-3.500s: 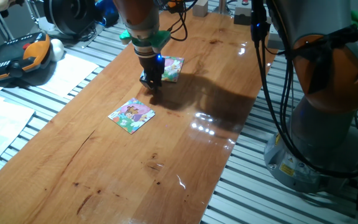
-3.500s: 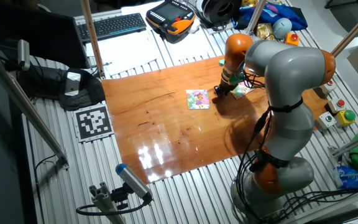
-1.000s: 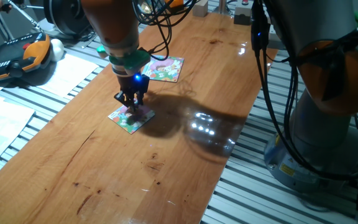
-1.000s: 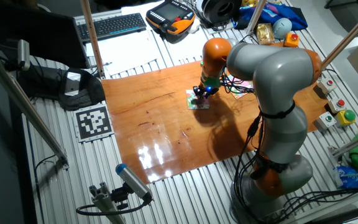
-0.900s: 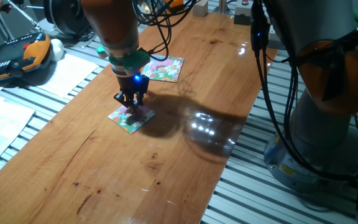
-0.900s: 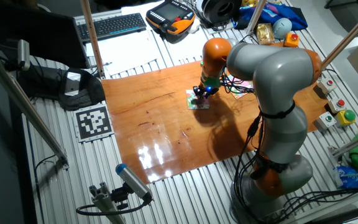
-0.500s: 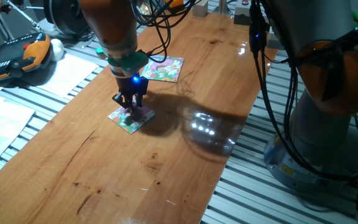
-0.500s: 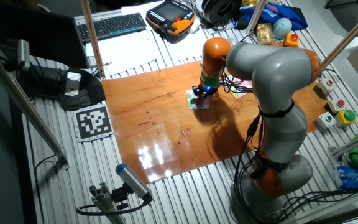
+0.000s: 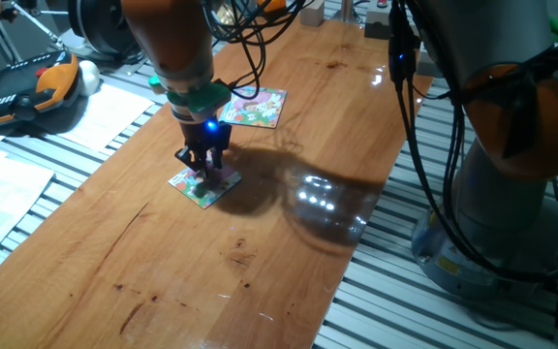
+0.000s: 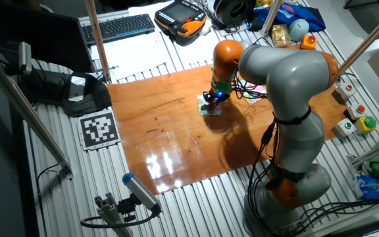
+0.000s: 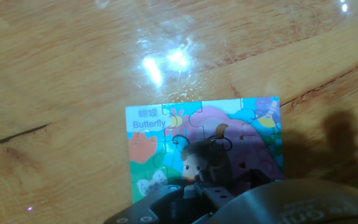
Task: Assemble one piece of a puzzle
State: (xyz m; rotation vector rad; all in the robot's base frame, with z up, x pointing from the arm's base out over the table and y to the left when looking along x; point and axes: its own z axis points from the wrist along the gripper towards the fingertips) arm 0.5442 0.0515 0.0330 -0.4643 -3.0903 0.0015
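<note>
Gripper has moved from the other board to over the puzzle [image 9: 204, 184]; its opening is hidden.

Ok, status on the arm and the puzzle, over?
Gripper low over the puzzle, fingertips at its surface; jaw state unclear. The piece not visible separately. Other board lies apart, nothing blocking.

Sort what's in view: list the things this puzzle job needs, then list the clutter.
Job:
puzzle
end effector, low over the puzzle
piece: hidden, cannot tell

Lying about:
other picture board
teach pendant
keyboard
marker tag
papers
</note>
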